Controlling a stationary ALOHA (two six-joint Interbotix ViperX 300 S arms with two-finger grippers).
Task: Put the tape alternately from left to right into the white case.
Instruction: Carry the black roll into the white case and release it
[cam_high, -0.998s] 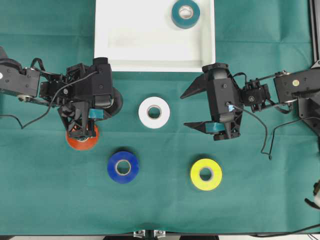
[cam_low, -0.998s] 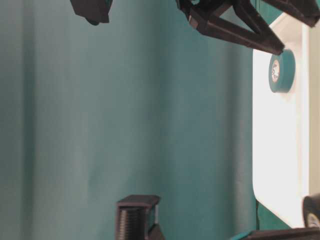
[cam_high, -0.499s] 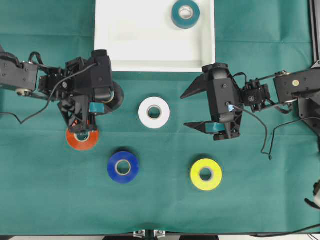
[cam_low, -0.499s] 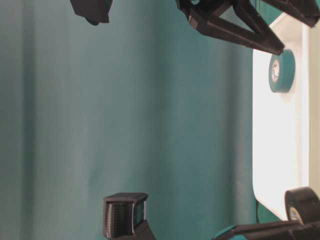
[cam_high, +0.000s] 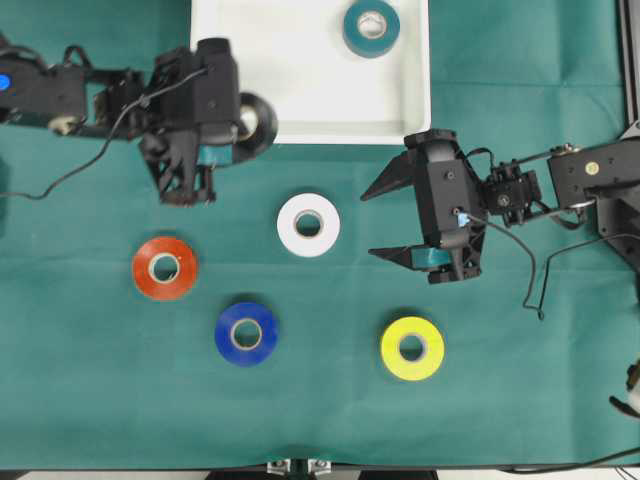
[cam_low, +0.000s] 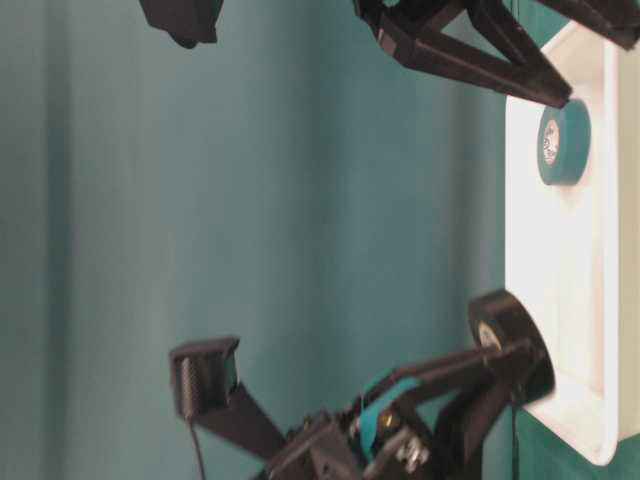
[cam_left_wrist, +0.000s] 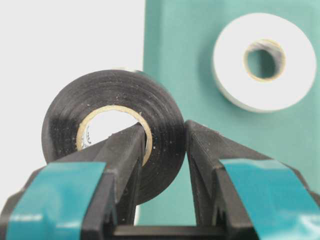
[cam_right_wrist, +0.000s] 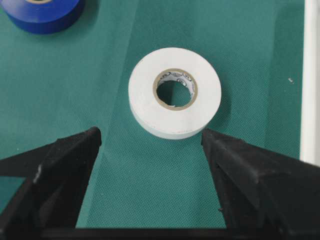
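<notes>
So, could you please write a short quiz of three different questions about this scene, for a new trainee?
1. True or false: the round teal tape roll lies inside the shallow glossy white case.
2. Which roll does the left gripper hold? A) the black tape roll B) the flat white tape roll C) the yellow tape roll
3. Fill in: the right gripper is ____ and faces the white roll on the green cloth.

Key: 1 true; 2 A; 3 open.

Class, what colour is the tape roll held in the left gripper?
Black roll, clearest in the left wrist view.
</notes>
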